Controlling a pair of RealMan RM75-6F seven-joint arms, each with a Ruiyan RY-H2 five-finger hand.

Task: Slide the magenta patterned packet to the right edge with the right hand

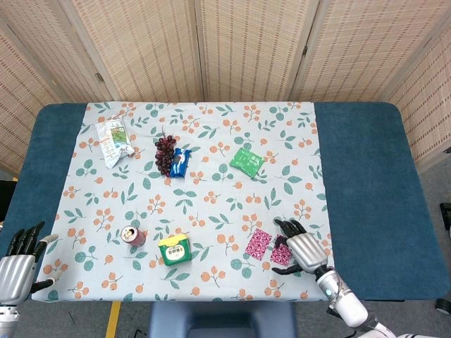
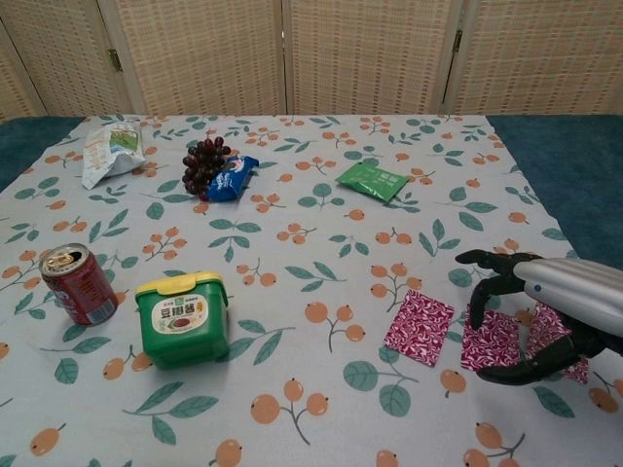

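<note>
Right hand (image 2: 545, 316): fingers spread, arched over magenta packets (one (image 2: 420, 326) lay apart, just left of the fingertips) at the cloth's near right. Left hand (image 1: 17, 264): open, idle.

On the counter (image 2: 584, 165), a packet (image 2: 419, 326) lies near the front right, just left of the right hand (image 2: 555, 311). A tub (image 2: 181, 317) sits left of it, a can (image 2: 80, 284) further left. Grapes (image 2: 202, 162) lie behind, touching a wrapper (image 2: 232, 178).
</note>
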